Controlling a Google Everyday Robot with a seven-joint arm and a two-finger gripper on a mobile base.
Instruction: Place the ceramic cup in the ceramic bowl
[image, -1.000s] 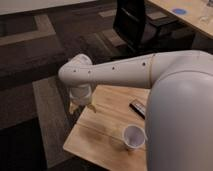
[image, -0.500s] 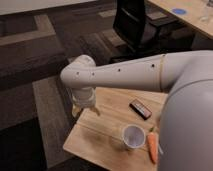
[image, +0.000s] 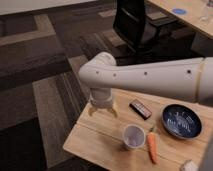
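Note:
The ceramic cup (image: 134, 136), small and white with a pale inside, stands upright near the front of the wooden table (image: 100, 137). To its right sits the ceramic bowl (image: 181, 121), shallow, dark blue and glossy. My white arm reaches in from the right and bends down at the table's far left edge. There my gripper (image: 103, 112) points downward, open, with nothing between its fingers. It hangs left of and behind the cup, well apart from it.
An orange carrot (image: 152, 146) lies just right of the cup, between it and the bowl. A dark flat bar (image: 140, 109) lies behind the cup. A black office chair (image: 136, 25) and a desk (image: 187, 17) stand beyond, on striped carpet.
The bulk of my arm has cleared off the right side of the view, uncovering first the carrot and then the bowl. The gripper stays open over the table's far left edge.

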